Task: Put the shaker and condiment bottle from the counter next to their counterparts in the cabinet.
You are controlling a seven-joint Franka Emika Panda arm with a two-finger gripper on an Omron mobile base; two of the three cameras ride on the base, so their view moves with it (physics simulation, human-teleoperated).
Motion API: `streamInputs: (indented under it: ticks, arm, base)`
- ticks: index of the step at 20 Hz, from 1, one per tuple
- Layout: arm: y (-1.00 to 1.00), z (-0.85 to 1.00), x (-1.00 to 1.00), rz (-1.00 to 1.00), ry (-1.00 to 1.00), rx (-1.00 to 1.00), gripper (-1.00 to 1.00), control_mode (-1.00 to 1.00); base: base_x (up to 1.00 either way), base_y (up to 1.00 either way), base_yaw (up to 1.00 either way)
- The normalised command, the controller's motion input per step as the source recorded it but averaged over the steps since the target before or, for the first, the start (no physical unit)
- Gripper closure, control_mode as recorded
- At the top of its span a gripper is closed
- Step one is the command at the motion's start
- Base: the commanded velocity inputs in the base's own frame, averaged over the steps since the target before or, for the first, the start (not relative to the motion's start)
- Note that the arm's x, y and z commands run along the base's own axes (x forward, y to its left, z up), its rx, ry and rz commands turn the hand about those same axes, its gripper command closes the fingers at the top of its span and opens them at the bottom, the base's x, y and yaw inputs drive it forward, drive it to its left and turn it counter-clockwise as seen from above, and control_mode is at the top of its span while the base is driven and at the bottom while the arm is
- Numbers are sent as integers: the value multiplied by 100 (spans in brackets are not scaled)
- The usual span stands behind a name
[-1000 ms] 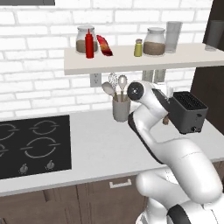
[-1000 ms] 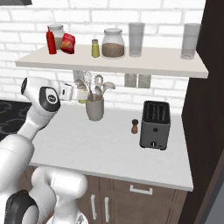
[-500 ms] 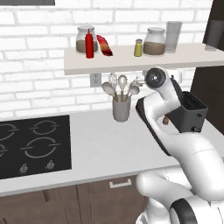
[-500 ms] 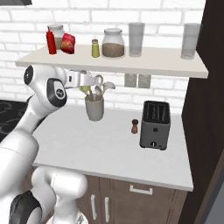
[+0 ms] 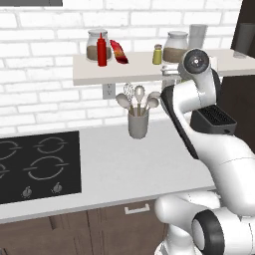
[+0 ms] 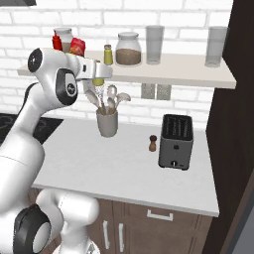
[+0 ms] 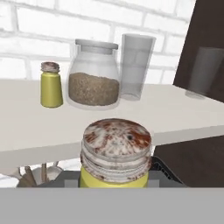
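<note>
The gripper (image 7: 116, 177) is clamped on the shaker (image 7: 116, 153), whose worn grey cap sits close to the lens in the hand view, yellow-green body pinched between the dark fingers. In the right base view the gripper (image 6: 99, 74) holds the shaker (image 6: 98, 81) just below the front edge of the shelf, above the utensil crock (image 6: 107, 122).

Ahead on the cabinet shelf (image 7: 26, 131) stands the matching shaker (image 7: 51, 85), with the glass jar of brown grains (image 7: 94, 73) just beside it and an empty tumbler (image 7: 137, 65) next to the jar. From the left base view the red condiment bottle (image 5: 101, 50) already stands on the shelf (image 5: 99, 74), touching or just in front of another jar and beside a red packet (image 5: 118, 51).

Judged step: carrying the shaker up to the shelf; bottle half looks done. The held shaker is still lower than the board, so the next move calls for lifting it clear of the shelf lip, moving in towards the wall and over to the bare patch beside the twin shaker, then lowering it upright and letting go. Risk: knocking the twin or the jar.

The counter (image 6: 124, 163) below carries the toaster (image 6: 176, 141) and a small pepper mill (image 6: 153, 143).
</note>
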Motion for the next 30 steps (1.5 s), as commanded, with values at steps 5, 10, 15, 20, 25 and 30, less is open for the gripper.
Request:
streamInputs:
  ticks: [5, 10, 15, 20, 25, 30]
  arm:
    - [-4, 51, 0, 2, 0, 8, 100, -100]
    - [0, 7, 3, 0, 0, 4, 100, -100]
    - [5, -21, 5, 4, 0, 0, 100, -100]
    - [-1, -2, 40, 15, -2, 2, 100, -100]
    - [0, 0, 48, 12, 0, 1, 100, -100]
    - [15, -13, 9, 2, 4, 0, 100, -100]
  base:
    - [0, 0, 0]
    - [0, 0, 0]
    - [0, 0, 0]
    - [0, 0, 0]
    - [0, 0, 0]
    - [0, 0, 0]
